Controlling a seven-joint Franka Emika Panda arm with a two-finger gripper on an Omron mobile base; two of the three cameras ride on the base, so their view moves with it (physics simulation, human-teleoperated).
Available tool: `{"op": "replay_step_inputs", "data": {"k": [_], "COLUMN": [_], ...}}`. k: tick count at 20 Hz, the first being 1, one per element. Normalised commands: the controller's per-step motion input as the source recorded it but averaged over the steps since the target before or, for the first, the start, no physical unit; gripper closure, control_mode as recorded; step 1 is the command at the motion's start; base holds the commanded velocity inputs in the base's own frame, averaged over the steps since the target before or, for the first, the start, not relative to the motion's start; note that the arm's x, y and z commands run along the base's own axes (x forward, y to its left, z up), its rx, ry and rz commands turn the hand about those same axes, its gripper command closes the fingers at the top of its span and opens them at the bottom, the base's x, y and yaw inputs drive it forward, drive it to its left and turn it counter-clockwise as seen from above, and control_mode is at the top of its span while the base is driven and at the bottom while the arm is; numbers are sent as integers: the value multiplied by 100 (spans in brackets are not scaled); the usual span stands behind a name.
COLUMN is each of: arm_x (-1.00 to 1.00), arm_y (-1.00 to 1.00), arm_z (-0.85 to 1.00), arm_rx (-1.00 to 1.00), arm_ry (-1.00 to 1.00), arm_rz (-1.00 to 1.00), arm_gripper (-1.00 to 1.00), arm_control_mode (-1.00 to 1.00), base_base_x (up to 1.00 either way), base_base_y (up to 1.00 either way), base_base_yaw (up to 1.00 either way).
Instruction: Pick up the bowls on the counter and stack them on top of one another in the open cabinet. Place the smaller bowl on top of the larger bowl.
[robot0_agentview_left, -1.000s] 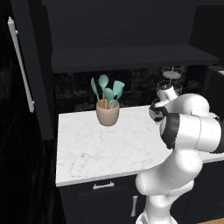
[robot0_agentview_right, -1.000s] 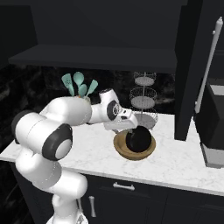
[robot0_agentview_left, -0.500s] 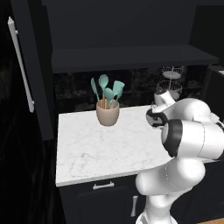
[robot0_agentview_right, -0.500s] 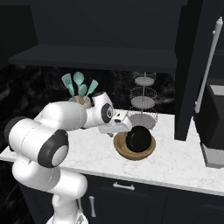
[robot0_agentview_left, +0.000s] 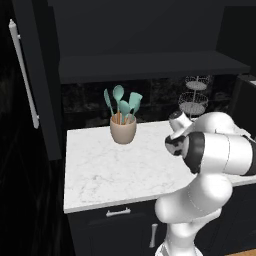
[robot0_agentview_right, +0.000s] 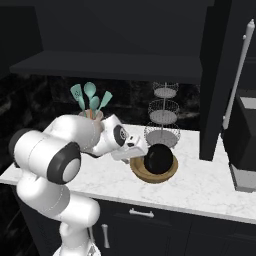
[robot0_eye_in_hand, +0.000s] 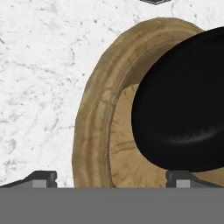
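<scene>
The larger bowl (robot0_agentview_right: 156, 175), tan and wooden-looking, sits on the white marble counter (robot0_agentview_right: 200, 190) with the smaller black bowl (robot0_agentview_right: 159, 158) resting inside it. My gripper (robot0_agentview_right: 137, 156) is low at the tan bowl's left side. In the hand view the gripper (robot0_eye_in_hand: 111, 177) is open. One fingertip (robot0_eye_in_hand: 43, 177) stands outside the tan rim (robot0_eye_in_hand: 94, 113) over the counter. The other is inside, beside the black bowl (robot0_eye_in_hand: 183, 105). Nothing is gripped. The open cabinet's dark shelf (robot0_agentview_right: 110, 67) runs above. In the left base view my arm hides both bowls.
A beige cup of teal utensils (robot0_agentview_left: 123, 131) stands at the back of the counter (robot0_agentview_left: 100, 170). A tiered wire stand (robot0_agentview_right: 162, 117) rises just behind the bowls. The cabinet door with its white bar handle (robot0_agentview_right: 240, 65) hangs at the right. A dark appliance (robot0_agentview_right: 242, 150) sits far right.
My hand has come down from above the bowls to the tan bowl's left rim, and the elbow has swung lower. The jaws have widened slightly. The bowls have not moved.
</scene>
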Motion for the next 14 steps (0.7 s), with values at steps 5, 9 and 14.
{"op": "replay_step_inputs", "data": {"k": [5, 9, 14], "arm_x": [5, 1, 0], "arm_y": [-5, -2, 0], "arm_z": [-22, -14, 0], "arm_rx": [-4, -2, 0], "arm_ry": [0, 0, 0], "arm_rz": [4, 4, 0], "arm_gripper": [-100, 100, 100], "arm_control_mode": [-100, -100, -100], "base_base_x": [0, 0, 0], "base_base_y": [0, 0, 0], "base_base_yaw": [0, 0, 0]}}
